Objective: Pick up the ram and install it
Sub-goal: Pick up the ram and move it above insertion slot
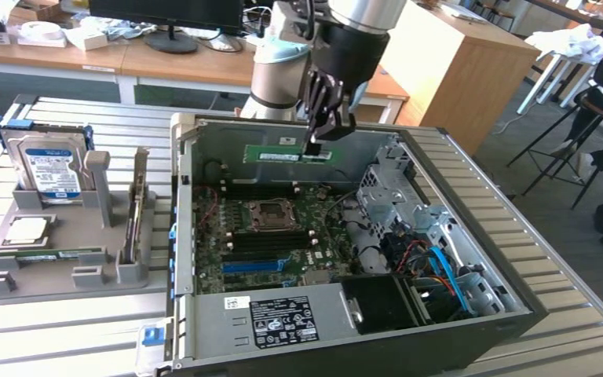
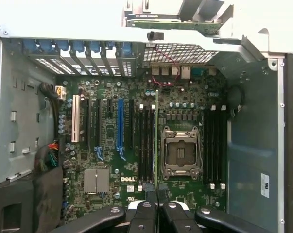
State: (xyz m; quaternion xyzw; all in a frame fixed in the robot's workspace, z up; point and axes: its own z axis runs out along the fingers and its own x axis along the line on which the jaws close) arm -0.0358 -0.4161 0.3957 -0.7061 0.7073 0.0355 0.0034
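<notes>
Claw (image 1: 319, 146) closed on ram (image 1: 279, 155), gripped on the long edge near one end. Stick held level above the open case (image 1: 511, 314), over the black slots (image 2: 144, 145). Judged light, stiff, fragile. Best gripped by the edges, chips and contacts left untouched.

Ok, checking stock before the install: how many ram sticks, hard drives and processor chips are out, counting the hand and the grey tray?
Ram sticks: 2, the ram in the hand, another ram stick on the grey tray
Hard drive: 1
Processor chip: 1
Total: 4
</notes>
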